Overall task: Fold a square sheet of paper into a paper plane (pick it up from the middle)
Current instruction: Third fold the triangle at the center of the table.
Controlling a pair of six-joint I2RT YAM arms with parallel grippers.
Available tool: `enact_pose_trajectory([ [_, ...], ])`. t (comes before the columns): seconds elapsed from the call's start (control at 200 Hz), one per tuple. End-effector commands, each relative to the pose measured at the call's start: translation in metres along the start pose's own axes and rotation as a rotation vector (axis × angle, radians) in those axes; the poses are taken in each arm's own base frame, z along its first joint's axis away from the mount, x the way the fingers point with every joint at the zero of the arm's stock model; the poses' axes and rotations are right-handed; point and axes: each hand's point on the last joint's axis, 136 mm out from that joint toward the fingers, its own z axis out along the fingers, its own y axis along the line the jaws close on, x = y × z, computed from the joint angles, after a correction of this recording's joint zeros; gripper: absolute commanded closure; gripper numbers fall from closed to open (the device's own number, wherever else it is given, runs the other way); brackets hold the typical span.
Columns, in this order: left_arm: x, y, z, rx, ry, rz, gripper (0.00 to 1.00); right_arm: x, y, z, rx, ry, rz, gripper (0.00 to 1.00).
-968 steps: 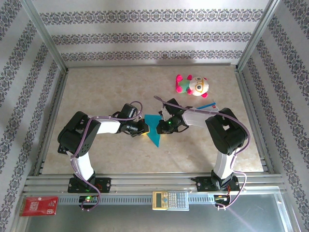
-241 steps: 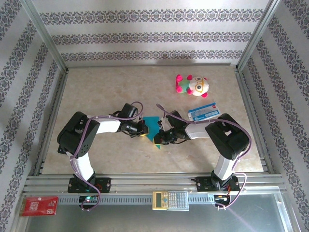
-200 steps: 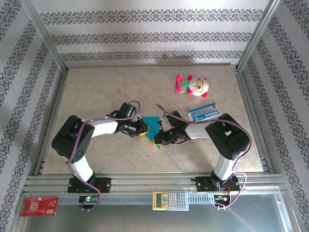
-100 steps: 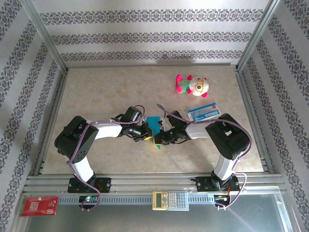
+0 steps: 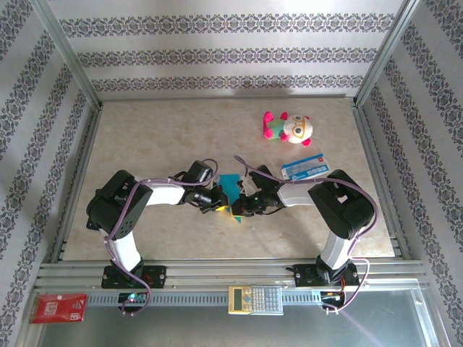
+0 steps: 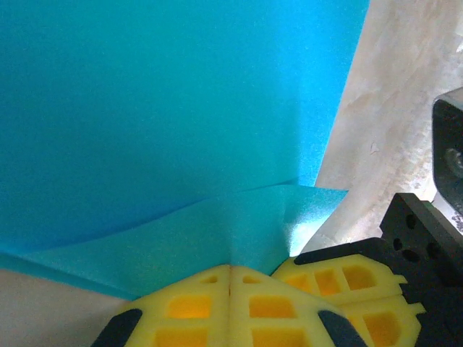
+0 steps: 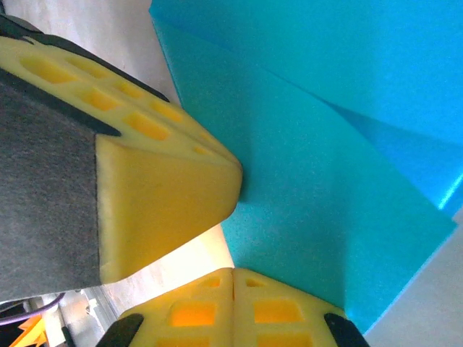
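The square sheet of paper point(image 5: 230, 185) is teal-blue, partly folded, and lies at the table's middle between my two grippers. My left gripper point(image 5: 220, 202) is shut at the sheet's left edge. In the left wrist view its yellow fingertips point(image 6: 230, 269) meet where a raised flap of the sheet point(image 6: 181, 108) creases, so the flap looks pinched. My right gripper point(image 5: 238, 210) is shut at the sheet's near end. In the right wrist view its closed tips point(image 7: 233, 273) sit against the sheet's point(image 7: 325, 181) lower edge. The left gripper's finger point(image 7: 159, 188) is close beside them.
A pink and white plush toy point(image 5: 289, 128) lies at the back right, with a white-and-blue card point(image 5: 304, 166) just in front of it. A calculator point(image 5: 255, 298) and a red box point(image 5: 59, 307) rest on the front rail. Metal frame rails border the table.
My left gripper has moved a little to the right at the sheet's edge, and its jaws are shut. The right gripper has moved to the near end and closed.
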Motion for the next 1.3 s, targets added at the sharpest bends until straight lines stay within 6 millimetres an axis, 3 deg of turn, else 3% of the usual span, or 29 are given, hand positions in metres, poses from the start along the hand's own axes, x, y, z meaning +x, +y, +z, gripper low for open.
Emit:
enact_pose_trajectory([
  [0.0, -0.016, 0.032, -0.002, -0.08, -0.051, -0.032, 1.0, 0.054, -0.073, -0.001, 0.264, 0.143, 0.18, 0.99],
  [0.185, -0.024, 0.036, -0.009, -0.096, -0.059, -0.036, 1.0, 0.058, -0.078, -0.002, 0.291, 0.165, 0.192, 1.0],
  [0.635, -0.055, 0.07, -0.034, -0.147, -0.113, -0.09, 1.0, 0.066, -0.082, -0.004, 0.305, 0.175, 0.192, 1.0],
  [0.774, -0.064, 0.068, -0.047, -0.117, -0.141, -0.092, 1.0, 0.065, -0.078, -0.004, 0.288, 0.176, 0.18, 1.0],
  [0.879, -0.065, 0.044, -0.06, -0.04, -0.165, -0.056, 0.97, 0.058, -0.059, -0.004, 0.236, 0.168, 0.107, 0.98],
  [1.054, -0.052, 0.01, -0.085, 0.06, -0.204, -0.005, 0.86, 0.048, -0.002, -0.013, 0.069, 0.141, -0.046, 0.93],
  [1.194, -0.032, 0.003, -0.09, 0.088, -0.208, 0.007, 0.81, 0.025, 0.04, -0.041, -0.048, 0.018, -0.119, 0.89],
  [1.294, -0.018, -0.001, -0.087, 0.11, -0.194, 0.01, 0.76, 0.002, 0.041, -0.062, 0.006, -0.119, -0.132, 0.84],
])
